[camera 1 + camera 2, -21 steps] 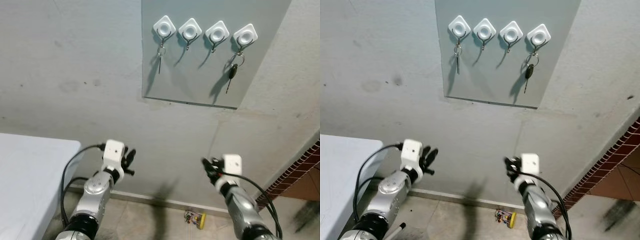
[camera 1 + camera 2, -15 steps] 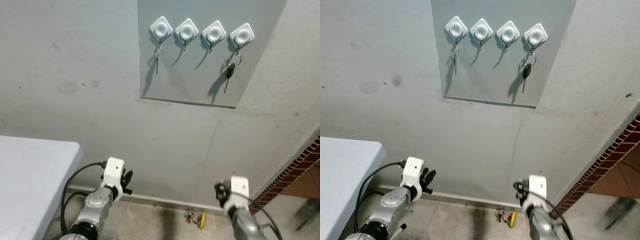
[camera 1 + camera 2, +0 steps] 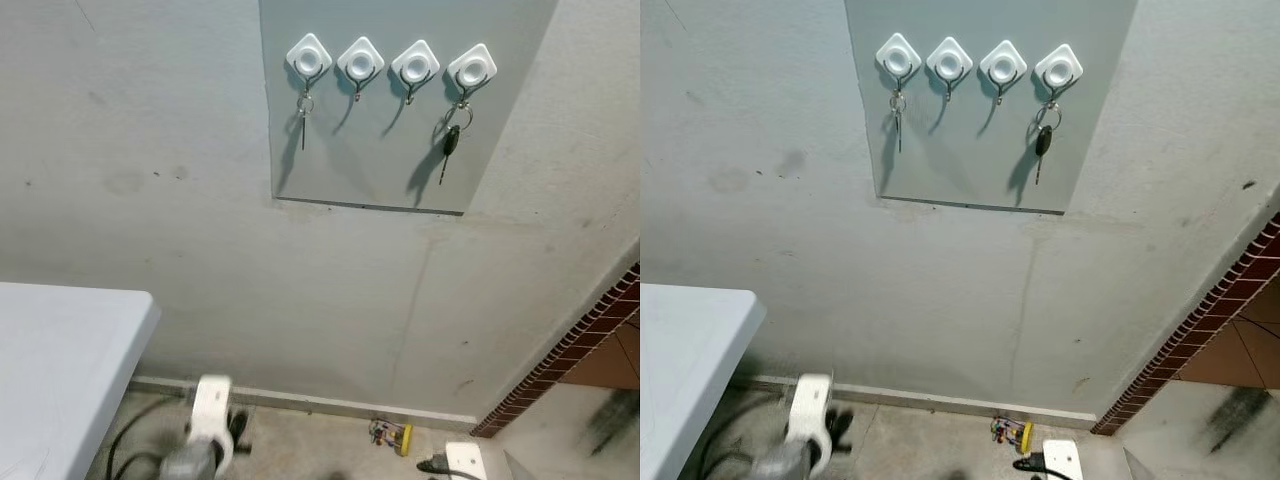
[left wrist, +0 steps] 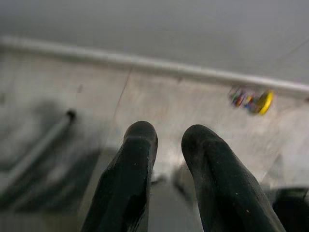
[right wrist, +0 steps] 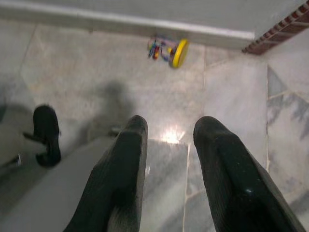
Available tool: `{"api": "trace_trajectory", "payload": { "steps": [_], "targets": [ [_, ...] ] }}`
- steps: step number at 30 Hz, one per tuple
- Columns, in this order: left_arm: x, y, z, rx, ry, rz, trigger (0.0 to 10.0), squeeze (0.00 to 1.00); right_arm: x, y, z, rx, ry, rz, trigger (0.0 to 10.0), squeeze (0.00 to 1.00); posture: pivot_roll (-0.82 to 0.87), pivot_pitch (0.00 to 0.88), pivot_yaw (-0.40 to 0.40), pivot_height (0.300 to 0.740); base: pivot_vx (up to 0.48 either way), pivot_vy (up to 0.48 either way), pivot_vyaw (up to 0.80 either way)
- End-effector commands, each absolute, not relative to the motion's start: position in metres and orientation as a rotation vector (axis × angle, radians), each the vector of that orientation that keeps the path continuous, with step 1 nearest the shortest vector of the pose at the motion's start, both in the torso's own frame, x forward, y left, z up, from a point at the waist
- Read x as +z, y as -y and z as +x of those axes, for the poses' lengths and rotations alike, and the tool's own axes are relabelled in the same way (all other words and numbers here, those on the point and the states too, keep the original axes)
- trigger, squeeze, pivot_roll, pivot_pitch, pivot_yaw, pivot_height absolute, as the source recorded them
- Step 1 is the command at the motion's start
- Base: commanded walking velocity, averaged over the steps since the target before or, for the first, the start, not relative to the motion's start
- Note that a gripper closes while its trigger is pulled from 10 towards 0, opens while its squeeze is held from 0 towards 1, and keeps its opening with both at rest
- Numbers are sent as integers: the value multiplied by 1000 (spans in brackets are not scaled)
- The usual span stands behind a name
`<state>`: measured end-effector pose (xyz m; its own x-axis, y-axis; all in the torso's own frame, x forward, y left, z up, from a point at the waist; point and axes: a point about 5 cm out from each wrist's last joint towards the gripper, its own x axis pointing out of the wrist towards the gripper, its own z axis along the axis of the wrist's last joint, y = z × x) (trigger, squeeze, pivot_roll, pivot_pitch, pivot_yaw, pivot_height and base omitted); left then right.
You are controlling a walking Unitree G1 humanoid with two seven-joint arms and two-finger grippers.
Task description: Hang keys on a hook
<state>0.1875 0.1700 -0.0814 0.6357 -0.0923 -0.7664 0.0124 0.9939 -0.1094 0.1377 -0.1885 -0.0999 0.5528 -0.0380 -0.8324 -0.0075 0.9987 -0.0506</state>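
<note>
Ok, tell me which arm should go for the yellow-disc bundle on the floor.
Right, probably. The right gripper hangs well above the floor, some way from the yellow-disc bundle by the baseboard, with its fingers open. The left gripper sits farther off, near the table.

Black claw fingers (image 5: 125, 179), white wrist housings (image 3: 209, 402)

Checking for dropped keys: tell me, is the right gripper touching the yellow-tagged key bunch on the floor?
Apart. In the right wrist view, the right gripper has open, empty fingers, and bare floor tile separates them from the yellow-tagged key bunch by the baseboard.
</note>
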Motion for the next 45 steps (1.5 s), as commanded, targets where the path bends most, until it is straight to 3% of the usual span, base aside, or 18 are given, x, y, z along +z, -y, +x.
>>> {"api": "trace_trajectory", "payload": {
  "steps": [1,17,21,45],
  "targets": [
    [-81,-170,187,-69,-876,-82,10000,0,-101,186,137,-15,-995,-55,10000,0,-147,0,36,740,0,0,0],
    [-85,-167,178,-171,-897,23,10000,0,-100,177,141,78,-999,-64,10000,0,-113,0,19,740,0,0,28],
    [-86,-162,176,-247,-906,89,10000,0,-100,177,141,89,-1004,-85,10000,0,-112,0,17,740,0,0,777],
    [-84,-174,180,-199,-913,88,10000,0,-101,183,138,122,-1031,-132,10000,0,-119,0,19,740,0,0,800]
  ]
}}
